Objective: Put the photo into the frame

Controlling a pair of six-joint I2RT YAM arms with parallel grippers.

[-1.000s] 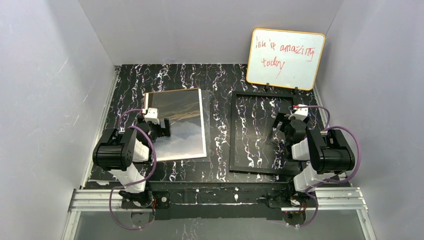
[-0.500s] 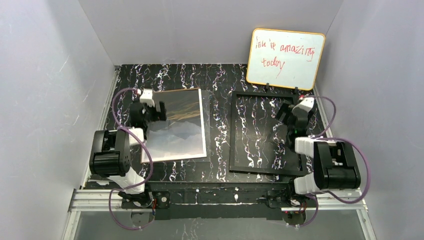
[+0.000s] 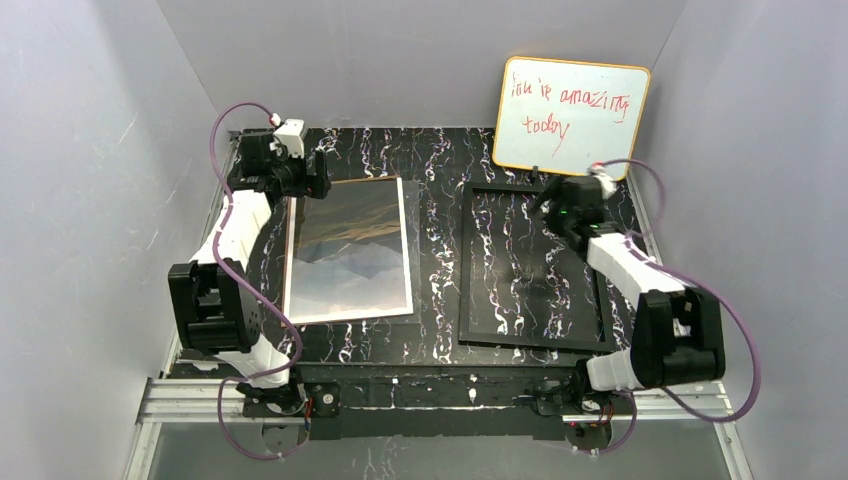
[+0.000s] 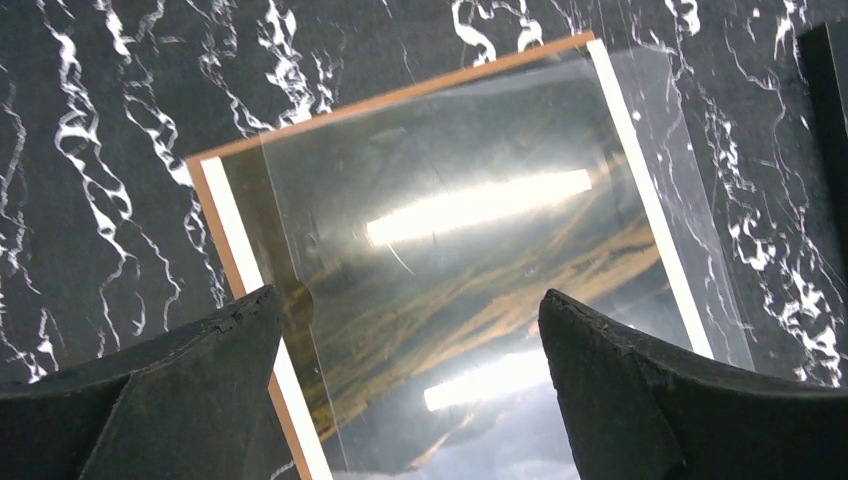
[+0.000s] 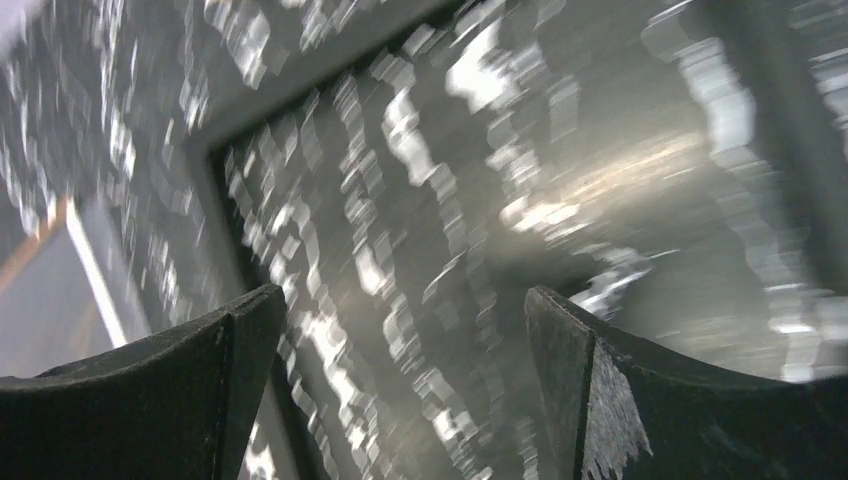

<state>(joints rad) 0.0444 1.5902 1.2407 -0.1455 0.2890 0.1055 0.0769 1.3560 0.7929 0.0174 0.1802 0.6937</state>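
The photo, a glossy mountain landscape, lies flat on the left half of the table, and in the left wrist view the photo shows lamp glare. A clear sheet lies over it, shifted a little right. My left gripper hovers open above the photo's far-left corner, and the left gripper has nothing between its fingers. The frame, black and thin-railed, lies flat on the right. My right gripper hangs open over its far-right part. The right wrist view is blurred, with the right gripper empty above a frame rail.
A brown backing panel shows as a thin edge under the photo. An orange-edged whiteboard with red writing leans on the back wall behind the frame. Grey walls close in the black marbled table on three sides.
Both arms have stretched toward the back wall. The left gripper went from the photo's left edge to its far-left corner, the right from the frame's right rail to the far-right part. Both stayed open.
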